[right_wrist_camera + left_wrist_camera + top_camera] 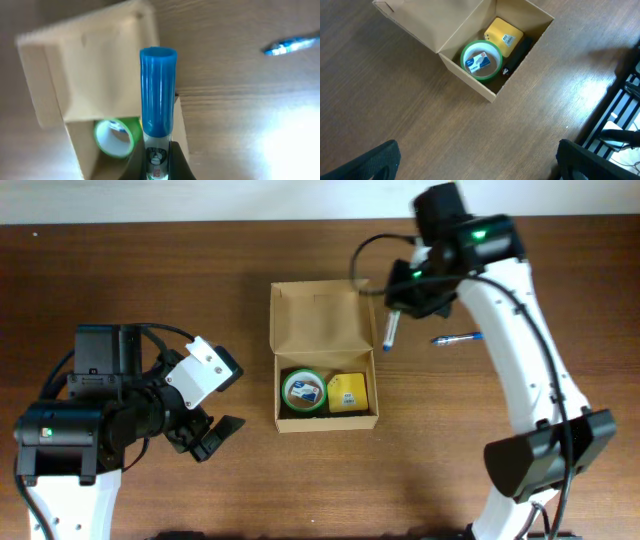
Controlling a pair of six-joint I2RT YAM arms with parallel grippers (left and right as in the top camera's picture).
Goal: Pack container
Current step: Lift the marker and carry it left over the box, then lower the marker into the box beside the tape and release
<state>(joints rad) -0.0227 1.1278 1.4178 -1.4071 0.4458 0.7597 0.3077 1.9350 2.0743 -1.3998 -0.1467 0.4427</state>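
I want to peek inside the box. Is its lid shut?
No, the flap of the box is folded back open, so the green tape roll and yellow pack inside show.

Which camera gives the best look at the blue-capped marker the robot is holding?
The right wrist view: the marker fills the frame, held by the right end effector, the container behind it. Overhead shows it small, beside the container. The left wrist view misses it.

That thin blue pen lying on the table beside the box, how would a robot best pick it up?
Mid-barrel of the blue pen, coming straight down from above: it lies flat on the table, so a pinch across its narrow width seems surest.
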